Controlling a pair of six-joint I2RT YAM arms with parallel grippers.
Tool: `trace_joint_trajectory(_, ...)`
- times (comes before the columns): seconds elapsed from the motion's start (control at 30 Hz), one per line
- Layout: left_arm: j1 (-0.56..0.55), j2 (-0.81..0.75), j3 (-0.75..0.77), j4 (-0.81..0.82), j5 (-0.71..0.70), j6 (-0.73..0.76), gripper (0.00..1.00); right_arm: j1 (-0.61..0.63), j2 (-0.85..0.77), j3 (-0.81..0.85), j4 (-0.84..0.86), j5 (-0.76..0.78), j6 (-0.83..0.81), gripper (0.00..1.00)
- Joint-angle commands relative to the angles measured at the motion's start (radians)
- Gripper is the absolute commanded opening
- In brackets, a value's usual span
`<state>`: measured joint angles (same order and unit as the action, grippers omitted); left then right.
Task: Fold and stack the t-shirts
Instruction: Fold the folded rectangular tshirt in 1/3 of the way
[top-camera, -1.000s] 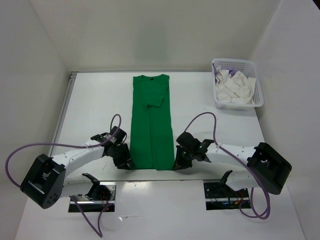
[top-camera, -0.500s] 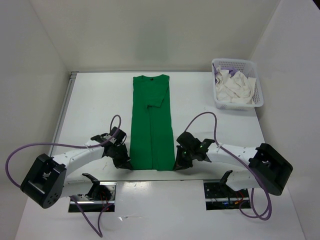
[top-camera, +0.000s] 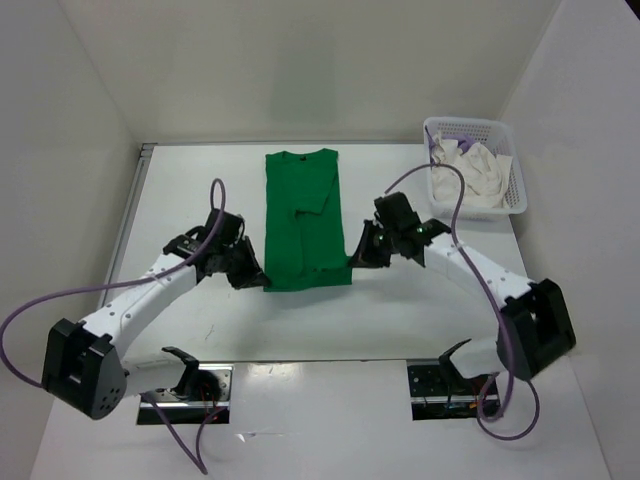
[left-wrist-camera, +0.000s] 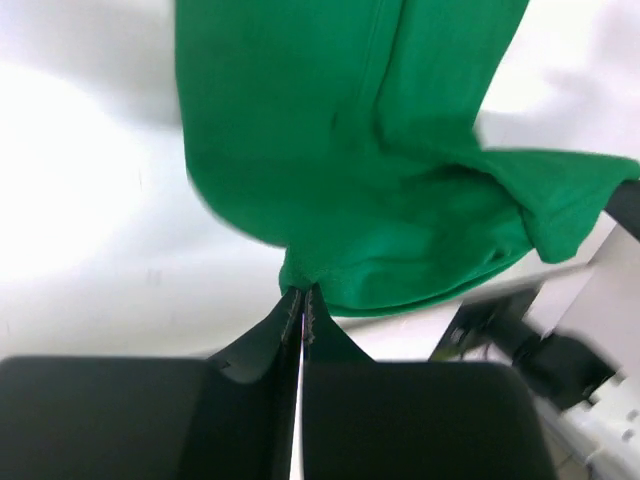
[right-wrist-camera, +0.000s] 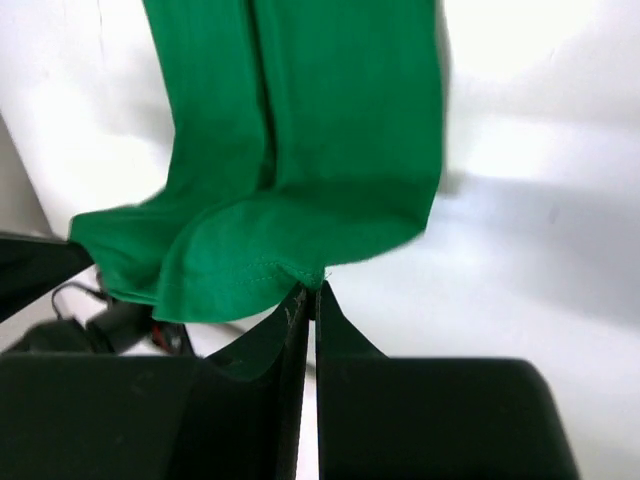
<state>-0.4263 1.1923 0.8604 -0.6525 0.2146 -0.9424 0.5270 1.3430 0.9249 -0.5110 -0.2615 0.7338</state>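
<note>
Left gripper (top-camera: 255, 279) and right gripper (top-camera: 354, 259), jaws clamped on the near hem corners of the green t-shirt (top-camera: 305, 220), have carried that hem forward, doubling the shirt, which lies left of the basket (top-camera: 516, 175).

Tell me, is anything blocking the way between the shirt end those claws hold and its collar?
Nothing visible. The left gripper and right gripper are each shut on a hem corner of the green t-shirt; ahead lies only its own cloth on the table. The basket stands apart, far right.

Robot lab, plain white walls (top-camera: 300, 70), white table (top-camera: 420, 310), two bolted arms (top-camera: 130, 305)
</note>
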Motion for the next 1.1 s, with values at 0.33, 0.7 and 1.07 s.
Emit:
trace_joint_trajectory(0.33,0.242,0.507,0.380,0.257,-0.021,0.179,0.00,-0.169,0.499,0.509,-0.006,0.064,-0.267,0.06)
trace_joint_trajectory(0.7,0.262,0.788,0.614,0.306,-0.041,0.188,0.01,-0.188,0.761,0.747,-0.005,0.074,-0.300,0.06)
trace_joint_trajectory(1.07,0.304,0.637,0.618,0.465,-0.017,0.145,0.46,-0.188,0.742,0.887,-0.035,0.054,-0.271,0.32)
